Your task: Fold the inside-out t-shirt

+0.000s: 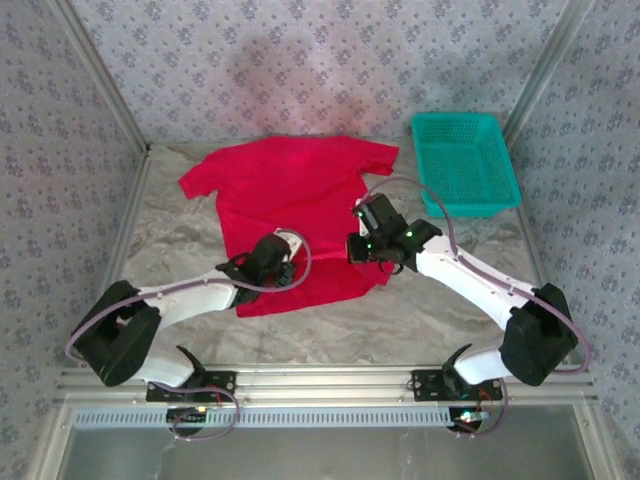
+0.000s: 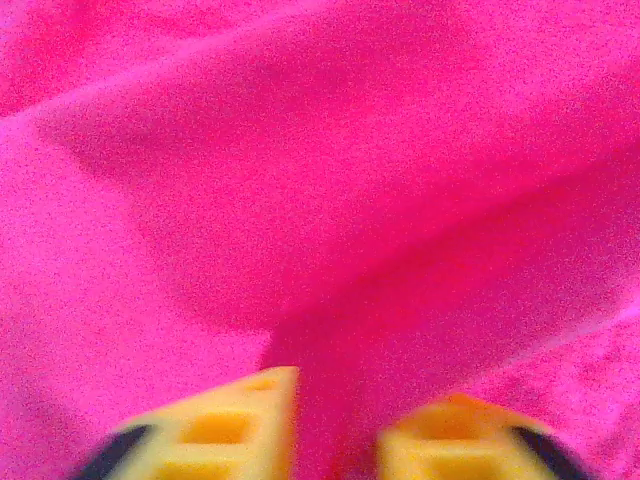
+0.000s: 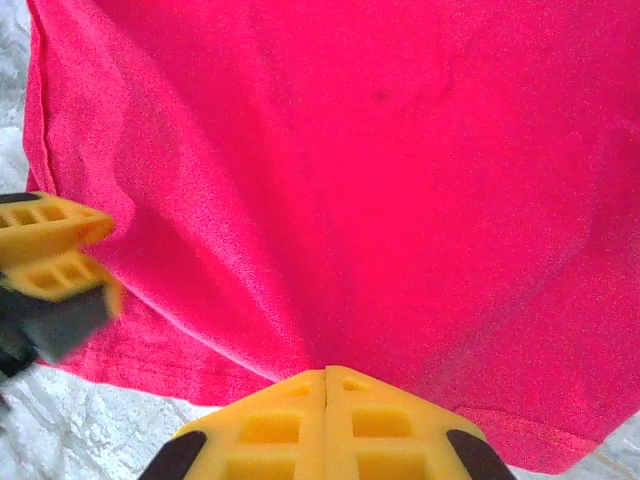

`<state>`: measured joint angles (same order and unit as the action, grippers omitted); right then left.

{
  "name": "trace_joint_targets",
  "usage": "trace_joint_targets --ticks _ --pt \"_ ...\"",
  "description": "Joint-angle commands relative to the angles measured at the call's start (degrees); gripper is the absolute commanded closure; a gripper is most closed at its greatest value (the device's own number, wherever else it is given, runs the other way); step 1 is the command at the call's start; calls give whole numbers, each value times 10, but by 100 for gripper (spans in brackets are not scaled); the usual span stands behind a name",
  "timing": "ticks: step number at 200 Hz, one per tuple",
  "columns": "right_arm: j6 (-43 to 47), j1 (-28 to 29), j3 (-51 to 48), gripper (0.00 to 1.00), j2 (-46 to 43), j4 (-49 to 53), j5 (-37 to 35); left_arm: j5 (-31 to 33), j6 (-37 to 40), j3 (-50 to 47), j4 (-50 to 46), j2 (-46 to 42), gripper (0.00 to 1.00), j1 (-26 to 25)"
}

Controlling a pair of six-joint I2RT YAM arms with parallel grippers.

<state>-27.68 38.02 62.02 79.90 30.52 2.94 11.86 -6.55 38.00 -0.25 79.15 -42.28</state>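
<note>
Red t-shirt (image 1: 290, 185) spread on the marbled table (image 1: 175, 245), left gripper (image 2: 335, 425) closing on a raised fold near its near hem, right gripper (image 3: 326, 390) clamped on cloth alongside, teal basket (image 1: 455, 121) far right

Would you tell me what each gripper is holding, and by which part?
Only the right gripper holds the red t-shirt: the left gripper is still closing on a raised fold in its lower body; the right gripper appears shut on cloth just above the near hem.

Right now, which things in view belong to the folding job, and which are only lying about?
Belong to the job: red t-shirt; left gripper and right gripper, the left still closing, the right pinching its cloth.
Lying about: teal basket, at the far right, beside a sleeve.
</note>
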Motion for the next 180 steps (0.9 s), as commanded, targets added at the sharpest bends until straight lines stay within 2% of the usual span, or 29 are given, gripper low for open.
trace_joint_targets --ticks 1,35,70,98,104,111,126,143,161,180 --pt "-6 -8 -6 100 -11 -10 13 38 -33 -12 -42 -34 100 26" --pt "-5 -21 -4 100 3 -20 22 40 -72 -17 -76 -76 100 47" --pt "-7 -42 6 100 32 -46 28 11 -107 12 -112 -110 100 46" --pt "2 -31 15 100 63 -41 48 -6 -136 30 -119 -111 100 47" --pt "10 -24 12 93 68 -38 54 -9 -138 36 -123 -107 100 48" --pt "18 -13 5 80 71 -36 57 -11 -141 42 -131 -102 100 48" --pt "29 22 -21 46 71 -51 55 -14 -147 54 -145 -93 100 49" --pt "49 73 -43 18 71 -64 13 -23 -155 66 -161 -85 100 55" --pt "59 119 -68 1 73 -96 -63 -36 -167 73 -172 -84 100 65" --pt "83 151 -89 0 91 -137 -139 -56 -176 77 -177 -86 100 78"
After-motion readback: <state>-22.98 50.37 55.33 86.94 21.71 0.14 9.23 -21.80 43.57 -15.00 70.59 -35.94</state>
